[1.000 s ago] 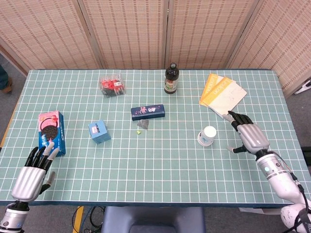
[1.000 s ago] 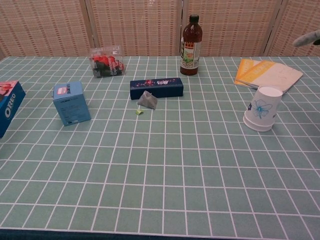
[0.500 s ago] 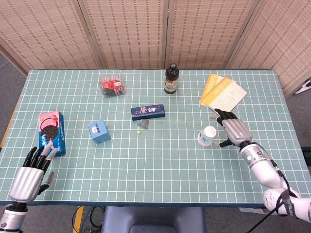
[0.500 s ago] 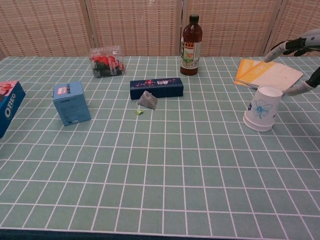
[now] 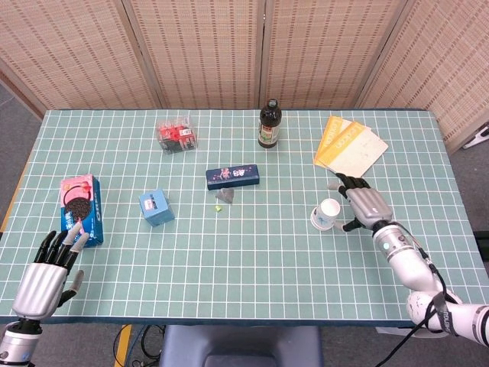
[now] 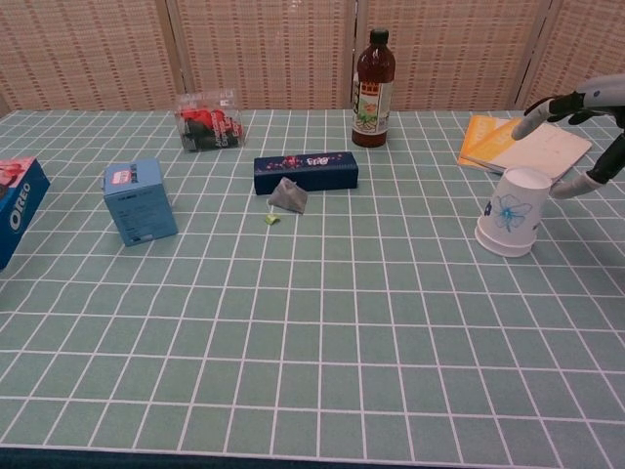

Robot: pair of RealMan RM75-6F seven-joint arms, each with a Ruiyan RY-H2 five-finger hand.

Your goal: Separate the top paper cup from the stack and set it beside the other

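Note:
The paper cup stack [image 5: 327, 214] [image 6: 513, 212] stands upside down on the right part of the table, white with a blue flower print. My right hand [image 5: 364, 203] [image 6: 584, 127] hovers just right of it with fingers spread around the top, a small gap still showing, holding nothing. My left hand [image 5: 47, 274] hovers at the near left table edge, fingers apart and empty, just below the Oreo box; the chest view does not show it.
An Oreo box [image 5: 79, 206] lies at left, with a blue carton [image 5: 156, 206], a dark blue box [image 5: 234, 177] and a grey wrapper [image 5: 225, 197] toward the middle. A clear red-filled container [image 5: 176, 134] and a bottle [image 5: 268, 124] stand at the back. Yellow booklets [image 5: 348, 147] lie behind the cup.
My right hand has moved left and closed in on the cup stack, from a hand's width away to just beside it. The left hand has stayed in place.

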